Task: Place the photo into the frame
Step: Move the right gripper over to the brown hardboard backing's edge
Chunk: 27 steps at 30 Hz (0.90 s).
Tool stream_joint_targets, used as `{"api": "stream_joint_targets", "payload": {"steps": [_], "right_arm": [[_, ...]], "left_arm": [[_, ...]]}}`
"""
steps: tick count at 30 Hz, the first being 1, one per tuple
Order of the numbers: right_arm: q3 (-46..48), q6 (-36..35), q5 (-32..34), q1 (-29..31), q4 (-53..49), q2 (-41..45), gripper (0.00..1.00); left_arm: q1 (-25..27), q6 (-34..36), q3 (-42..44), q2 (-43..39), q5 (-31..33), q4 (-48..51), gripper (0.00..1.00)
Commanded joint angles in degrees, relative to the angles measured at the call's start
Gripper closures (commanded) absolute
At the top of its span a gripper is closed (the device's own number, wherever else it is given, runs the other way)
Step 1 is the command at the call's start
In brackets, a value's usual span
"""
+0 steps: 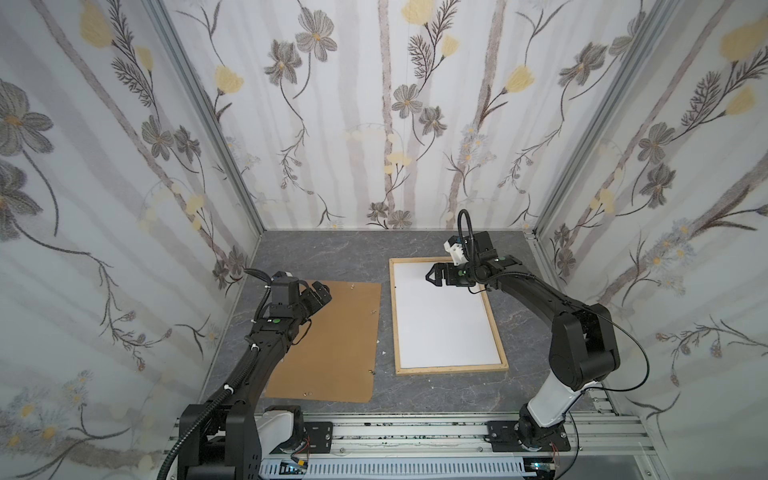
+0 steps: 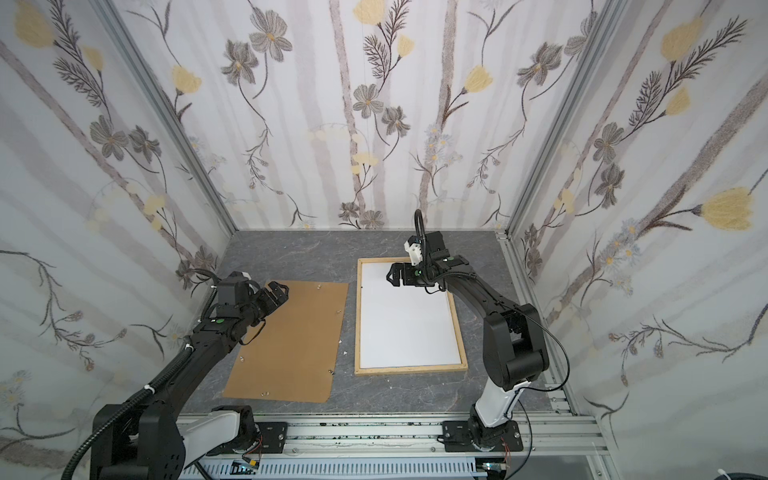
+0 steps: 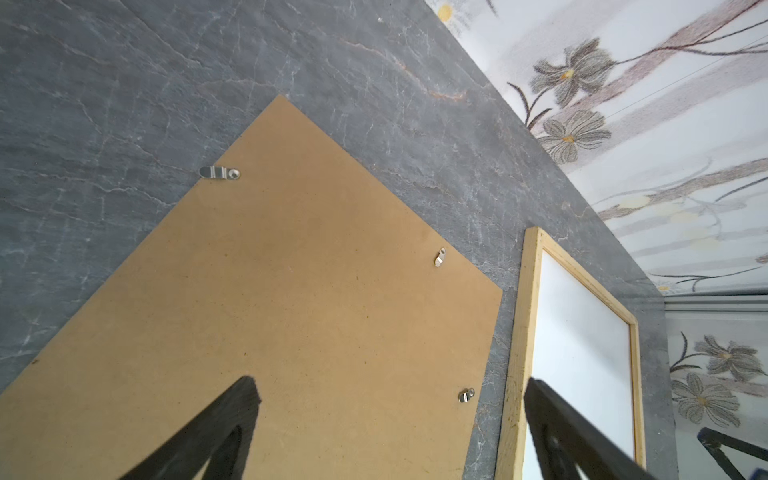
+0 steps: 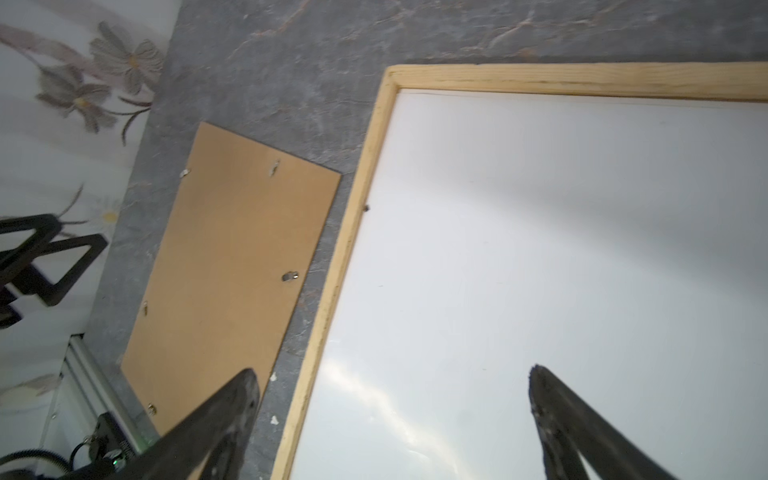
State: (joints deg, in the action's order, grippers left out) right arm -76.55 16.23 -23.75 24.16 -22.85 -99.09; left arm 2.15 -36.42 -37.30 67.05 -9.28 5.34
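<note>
A flat brown fibreboard backing panel (image 1: 332,345) with small silver metal turn clips (image 3: 219,172) lies left of centre in both top views on the grey marble-patterned tabletop (image 1: 332,249), enclosed by pale floral-papered walls (image 1: 374,104).

I see the frame (image 1: 451,368) in pale yellowish wood with a fine darker grain. The photo (image 1: 440,316) shows me only plain white. The board (image 1: 332,345) is an even cardboard brown, and its small clips (image 3: 219,172) are shiny silver. The table (image 1: 324,253) is dark grey with thin light veins, like marble. The walls (image 1: 353,124) are white with grey-brown stripes, grey flowers and pale yellow ones.
</note>
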Motion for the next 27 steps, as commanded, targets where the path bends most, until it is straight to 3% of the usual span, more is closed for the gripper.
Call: {"api": "stream_joint_targets", "payload": {"steps": [1, 6, 9, 12, 15, 20, 27], "right_arm": [[-1.33, 3.27, -3.77, 5.69, 4.56, -1.99, 0.0], [-4.68, 10.24, -1.51, 15.3, 6.31, -7.85, 0.0], [-4.45, 16.75, 3.46, 20.19, 9.22, -9.54, 0.0], [-5.55, 23.24, 6.67, 22.42, 9.41, -11.82, 0.0], [-7.03, 24.38, 6.48, 26.55, 9.85, -14.49, 0.0], [-7.9, 27.0, 7.66, 28.95, 9.56, -18.58, 0.0], [-6.88, 30.03, 15.06, 29.57, 8.39, -18.95, 0.0]], "left_arm": [[-0.5, -0.63, 0.89, 2.14, 2.16, -4.99, 0.0], [-5.56, -1.52, 0.37, 8.49, 2.72, -7.04, 0.0], [-9.04, -2.15, 0.1, 10.04, 3.13, -8.58, 0.0], [-11.97, -2.2, -0.89, 11.76, 2.99, -8.62, 0.0], [-13.2, -1.94, -1.06, 12.45, 4.54, -8.77, 0.0], [-15.12, -1.04, -0.53, 14.63, 6.57, -8.99, 0.0], [-15.54, -0.62, 0.51, 18.09, 4.72, -10.23, 0.0]]}}
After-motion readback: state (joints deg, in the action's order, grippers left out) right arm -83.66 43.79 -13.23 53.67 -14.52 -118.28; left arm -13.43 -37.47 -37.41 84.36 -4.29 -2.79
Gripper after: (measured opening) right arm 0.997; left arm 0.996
